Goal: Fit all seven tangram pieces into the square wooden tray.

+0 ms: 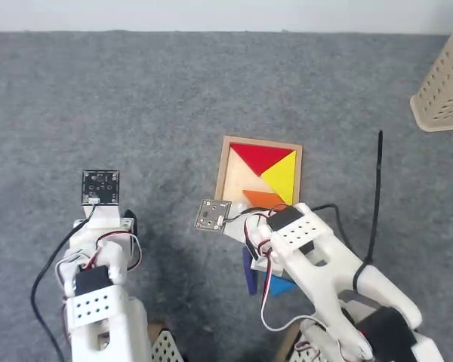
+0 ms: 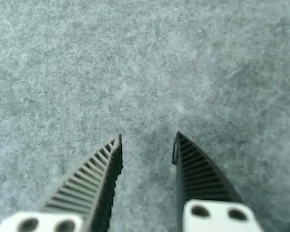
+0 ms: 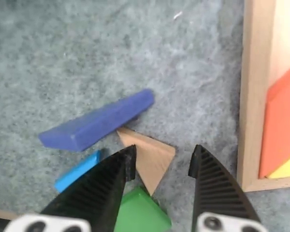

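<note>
Tray: the square wooden tray (image 1: pixel 261 141) lies on grey carpet (image 1: pixel 136 98), with a red triangle (image 1: pixel 259 156), a yellow triangle (image 1: pixel 283 179) and an orange piece (image 1: pixel 261 198) inside.
Loose pieces: a plain wooden triangle (image 3: pixel 153 155), a dark blue piece (image 3: pixel 99 122), a light blue piece (image 3: pixel 76 172) and a green piece (image 3: pixel 141 216) are clustered just outside the rim.
Right gripper (image 3: pixel 163 151): fingers apart, above the wooden triangle.
Left gripper (image 2: pixel 148 137): fingers apart over carpet, well away from the tray.
In the way: the right arm (image 1: pixel 317 253) covers the tray's near edge.
Around: a beige perforated basket (image 1: pixel 445 83) and a black cable (image 1: pixel 377 188).

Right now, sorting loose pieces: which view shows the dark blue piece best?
The right wrist view: the dark blue piece shows whole on the carpet. The high view has a sliver beside the right arm. The left wrist view faces bare carpet.
</note>
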`<action>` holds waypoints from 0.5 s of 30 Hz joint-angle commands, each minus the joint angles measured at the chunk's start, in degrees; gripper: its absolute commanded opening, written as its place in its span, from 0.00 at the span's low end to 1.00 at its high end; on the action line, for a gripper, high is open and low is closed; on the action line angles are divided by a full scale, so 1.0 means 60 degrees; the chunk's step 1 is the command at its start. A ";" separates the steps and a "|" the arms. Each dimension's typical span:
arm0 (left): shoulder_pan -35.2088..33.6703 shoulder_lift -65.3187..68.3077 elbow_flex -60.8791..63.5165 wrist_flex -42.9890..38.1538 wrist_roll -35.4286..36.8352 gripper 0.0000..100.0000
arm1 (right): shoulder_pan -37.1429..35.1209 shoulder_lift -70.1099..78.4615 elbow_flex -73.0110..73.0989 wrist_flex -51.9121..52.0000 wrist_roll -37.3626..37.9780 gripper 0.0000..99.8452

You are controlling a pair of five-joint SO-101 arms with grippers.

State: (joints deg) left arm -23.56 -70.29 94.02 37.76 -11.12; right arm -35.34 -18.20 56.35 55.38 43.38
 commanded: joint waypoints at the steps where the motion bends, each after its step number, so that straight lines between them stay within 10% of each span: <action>1: -0.0044 -0.0190 -0.0037 -0.0249 -0.0059 0.17 | -0.0037 0.0271 0.0234 0.0212 0.0410 0.19; 15: -0.0044 -0.0190 -0.0037 -0.0249 -0.0059 0.17 | 0.0007 0.0256 0.0381 0.0300 0.0498 0.19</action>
State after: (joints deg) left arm -23.56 -70.29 94.02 37.76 -11.12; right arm -35.34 -18.20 56.70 56.00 45.23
